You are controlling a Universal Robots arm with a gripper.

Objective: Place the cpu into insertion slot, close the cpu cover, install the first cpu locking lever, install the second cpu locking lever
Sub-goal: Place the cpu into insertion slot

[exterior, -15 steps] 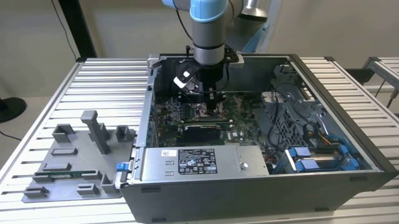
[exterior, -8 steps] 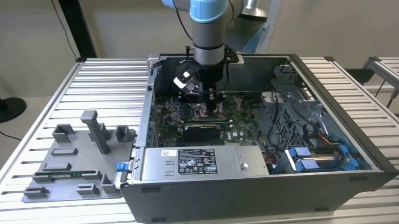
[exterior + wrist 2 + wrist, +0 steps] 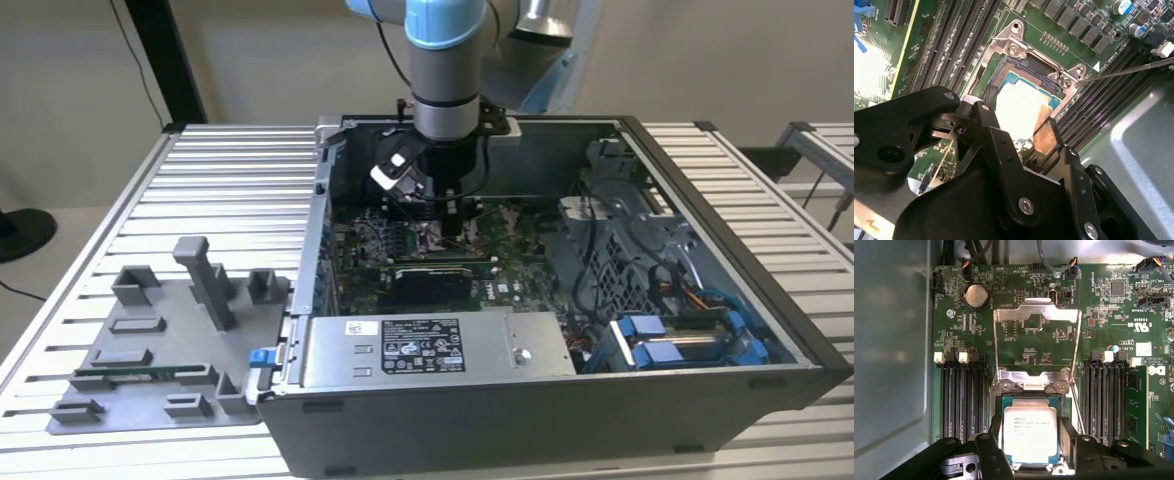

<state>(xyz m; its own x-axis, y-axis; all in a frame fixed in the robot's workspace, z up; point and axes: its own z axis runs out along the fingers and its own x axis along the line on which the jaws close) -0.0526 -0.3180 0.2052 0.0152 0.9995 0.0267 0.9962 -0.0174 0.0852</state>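
Black gripper (image 3: 1031, 456) was closed narrowly on the small square silver-topped cpu (image 3: 1030, 432), which was held just over the silver-rimmed insertion slot (image 3: 1028, 399). Beyond, the thin silvery frame-shaped cpu cover (image 3: 1036, 310) stood raised over the green circuit board (image 3: 1019, 285). Placing seemed in hand; release would need the chip flat and square.

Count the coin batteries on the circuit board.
1. The coin battery lies on the green board near the free end of the raised cover. The gripper may hide others.
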